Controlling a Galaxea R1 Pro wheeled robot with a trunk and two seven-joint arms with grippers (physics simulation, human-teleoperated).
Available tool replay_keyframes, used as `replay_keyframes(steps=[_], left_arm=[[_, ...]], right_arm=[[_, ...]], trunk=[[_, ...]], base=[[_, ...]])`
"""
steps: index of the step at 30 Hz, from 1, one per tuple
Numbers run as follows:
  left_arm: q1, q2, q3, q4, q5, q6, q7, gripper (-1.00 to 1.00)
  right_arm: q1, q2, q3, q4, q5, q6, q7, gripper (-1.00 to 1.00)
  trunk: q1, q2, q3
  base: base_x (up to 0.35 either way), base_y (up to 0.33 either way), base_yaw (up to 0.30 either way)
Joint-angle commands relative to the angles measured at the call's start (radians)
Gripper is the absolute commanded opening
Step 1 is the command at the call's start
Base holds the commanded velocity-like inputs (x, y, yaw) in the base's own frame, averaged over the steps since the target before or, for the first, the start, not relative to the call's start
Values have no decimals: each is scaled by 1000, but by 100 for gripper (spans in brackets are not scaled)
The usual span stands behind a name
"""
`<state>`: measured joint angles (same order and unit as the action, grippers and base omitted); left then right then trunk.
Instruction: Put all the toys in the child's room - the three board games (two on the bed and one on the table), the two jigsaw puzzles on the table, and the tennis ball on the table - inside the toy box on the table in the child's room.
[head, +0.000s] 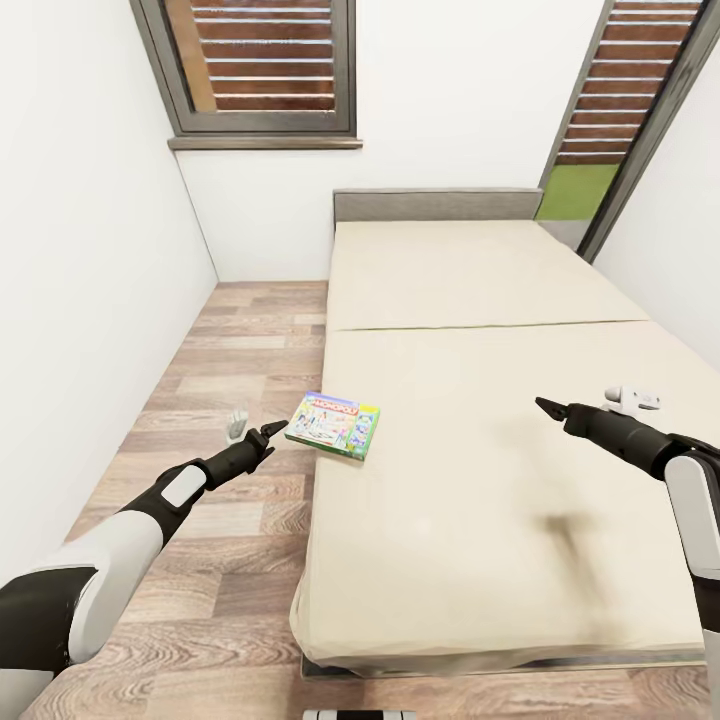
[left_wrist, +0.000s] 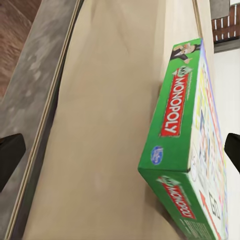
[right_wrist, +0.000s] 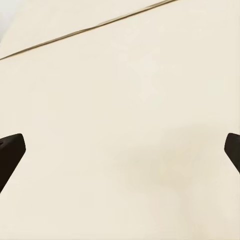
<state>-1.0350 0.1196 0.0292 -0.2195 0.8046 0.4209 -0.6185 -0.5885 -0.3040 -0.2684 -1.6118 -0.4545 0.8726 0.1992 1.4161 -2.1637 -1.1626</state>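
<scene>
A green Monopoly board game (head: 334, 424) lies flat on the cream bed (head: 480, 470), right at the mattress's left edge, with the wood-plank floor (head: 240, 350) beside it. The left tool (head: 272, 431) hangs just beside the box's near-left corner, over the gap between floor and bed, its two fingers parted and holding nothing; in the left wrist view the box's green side (left_wrist: 175, 130) with the red Monopoly label sits between the spread fingertips. The right tool (head: 545, 406) hovers over bare mattress, well apart from the game, its fingers spread wide and empty, casting a soft shadow on the bedcover.
</scene>
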Motion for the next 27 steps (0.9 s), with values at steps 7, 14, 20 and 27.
replay_keyframes(steps=[7, 14, 20, 27], left_arm=[[0, 0, 3, 0, 4, 9, 0, 100], [0, 0, 3, 0, 3, 9, 2, 100], [0, -1, 3, 0, 3, 9, 3, 100], [0, -1, 3, 0, 2, 9, 3, 100]], right_arm=[[-1, 0, -2, 0, 7, 5, 9, 100], [-1, 0, -2, 0, 7, 5, 9, 100], [-1, 0, -2, 0, 7, 5, 9, 100], [-1, 0, -2, 0, 7, 5, 9, 100]], trunk=[[0, 0, -2], [0, 0, -3], [0, 0, -3], [0, 0, -3]], base=[[0, 0, 0], [0, 0, 0], [0, 0, 0], [0, 0, -34]])
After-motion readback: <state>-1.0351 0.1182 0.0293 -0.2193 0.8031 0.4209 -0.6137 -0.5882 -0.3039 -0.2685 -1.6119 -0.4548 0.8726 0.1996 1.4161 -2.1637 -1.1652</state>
